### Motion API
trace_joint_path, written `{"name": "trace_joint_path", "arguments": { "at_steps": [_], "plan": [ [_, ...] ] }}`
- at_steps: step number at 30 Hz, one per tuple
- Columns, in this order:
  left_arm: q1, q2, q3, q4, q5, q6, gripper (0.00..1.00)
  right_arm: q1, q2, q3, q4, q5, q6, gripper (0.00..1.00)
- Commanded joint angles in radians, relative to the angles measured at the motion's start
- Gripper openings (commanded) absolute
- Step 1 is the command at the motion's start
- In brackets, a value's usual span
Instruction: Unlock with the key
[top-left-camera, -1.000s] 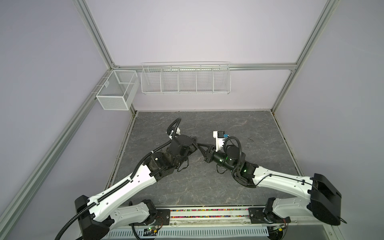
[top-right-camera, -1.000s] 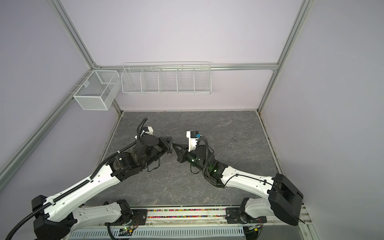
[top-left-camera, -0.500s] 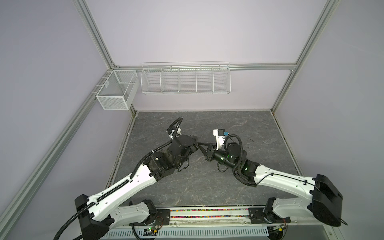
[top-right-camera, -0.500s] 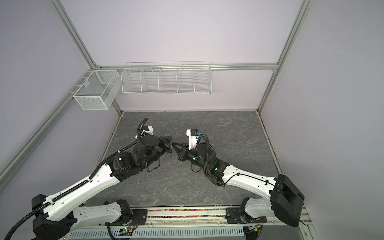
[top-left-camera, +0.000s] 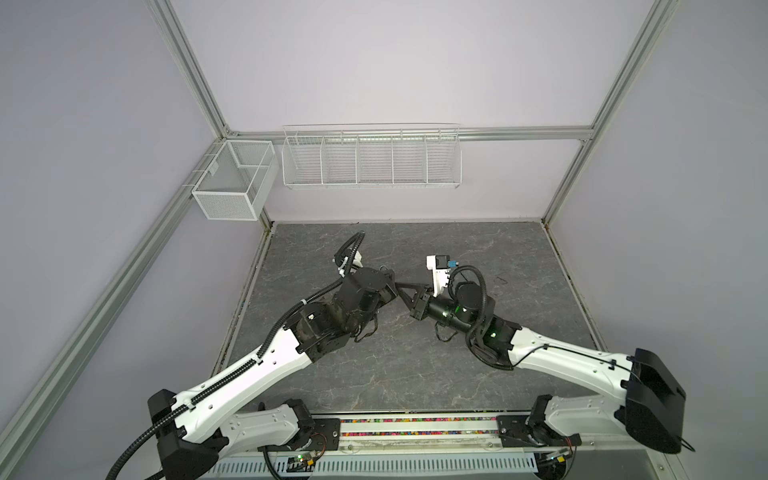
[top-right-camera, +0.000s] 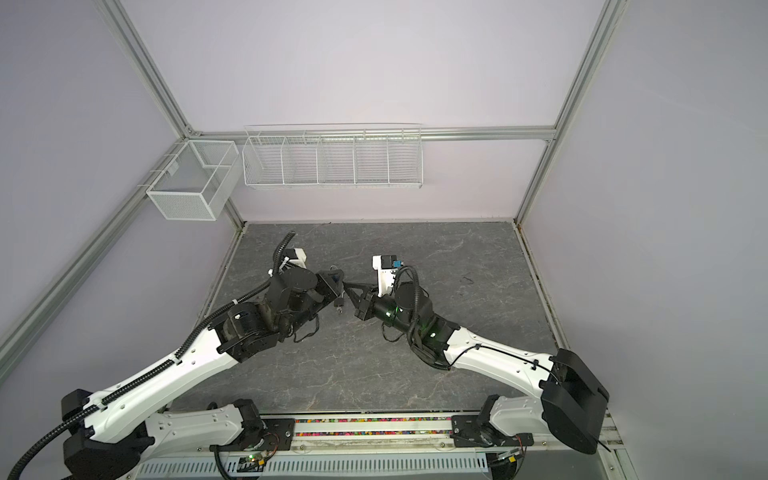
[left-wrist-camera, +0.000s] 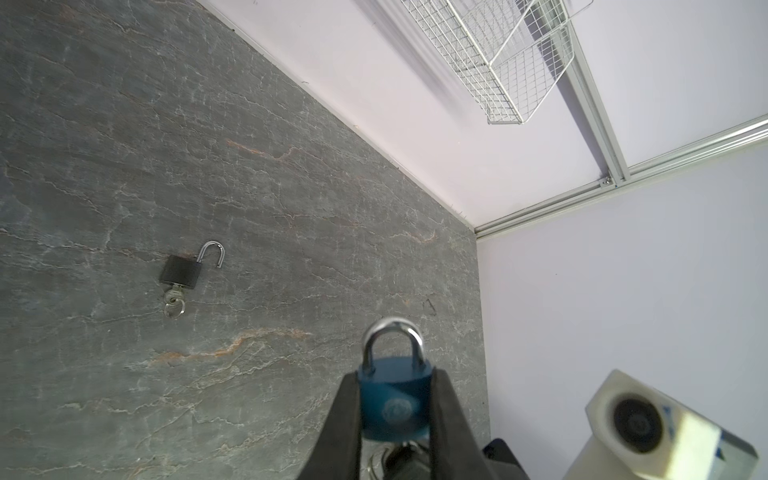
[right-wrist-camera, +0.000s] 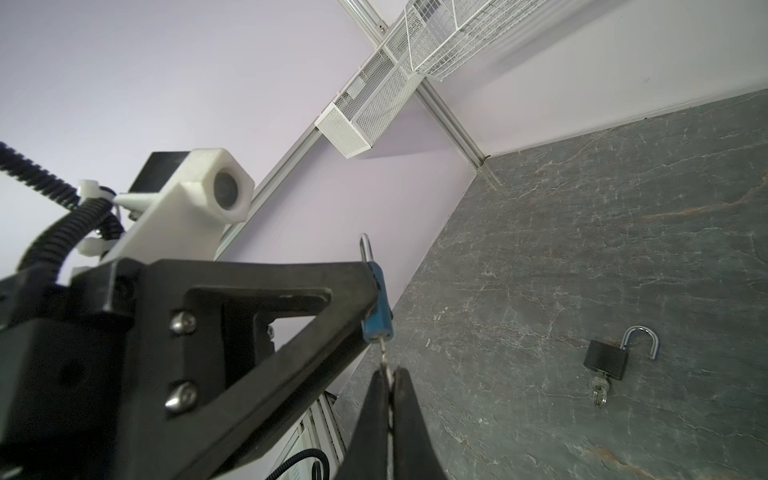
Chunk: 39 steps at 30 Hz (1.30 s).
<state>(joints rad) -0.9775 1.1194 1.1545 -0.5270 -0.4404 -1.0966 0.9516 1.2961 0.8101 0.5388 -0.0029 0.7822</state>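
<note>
Altogether two padlocks (left-wrist-camera: 393, 405) (left-wrist-camera: 181, 272), two keys (right-wrist-camera: 385, 356) (left-wrist-camera: 173, 296).

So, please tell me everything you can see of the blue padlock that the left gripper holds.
The blue padlock has a glossy blue body with a round emblem on its face and a silvery metal shackle, closed into the body. It is held in the air above the table, clamped at both sides by the left gripper. A key, pinched by the right gripper, enters its underside.
</note>
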Motion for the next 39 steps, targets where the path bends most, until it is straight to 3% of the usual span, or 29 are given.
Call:
{"name": "trace_joint_path", "arguments": {
  "at_steps": [1,7,10,14,17,22,27,30,36,39],
  "plan": [
    [-0.041,-0.008,-0.032,-0.098,0.138,0.046,0.0,-0.008,-0.024,0.054,0.204,-0.014,-0.024,0.06],
    [-0.043,-0.009,-0.053,0.0,0.224,0.062,0.0,-0.007,0.019,0.105,0.187,-0.058,0.043,0.06],
    [-0.043,-0.011,-0.03,-0.056,0.192,0.082,0.0,-0.016,0.016,0.108,0.132,-0.042,0.034,0.06],
    [-0.041,-0.031,-0.053,-0.099,0.142,0.095,0.0,-0.052,0.022,0.09,0.194,-0.095,0.126,0.06],
    [-0.041,-0.022,-0.04,-0.125,0.118,0.11,0.0,-0.019,0.006,0.122,0.091,-0.07,0.049,0.07],
    [-0.042,0.002,-0.017,-0.13,0.154,0.086,0.0,-0.008,-0.011,0.108,0.096,-0.025,0.017,0.07],
    [-0.043,0.01,-0.029,-0.109,0.218,-0.008,0.0,0.071,-0.047,0.145,-0.023,0.156,-0.206,0.06],
    [-0.043,0.022,-0.045,-0.084,0.257,-0.017,0.0,0.055,-0.043,0.122,0.025,0.17,-0.185,0.07],
    [-0.03,-0.016,-0.049,-0.109,0.132,0.004,0.0,0.054,-0.036,0.13,-0.025,0.113,-0.165,0.07],
    [-0.002,-0.012,-0.028,-0.104,0.096,0.058,0.0,0.053,-0.046,0.117,-0.064,0.106,-0.167,0.2]
  ]
}}
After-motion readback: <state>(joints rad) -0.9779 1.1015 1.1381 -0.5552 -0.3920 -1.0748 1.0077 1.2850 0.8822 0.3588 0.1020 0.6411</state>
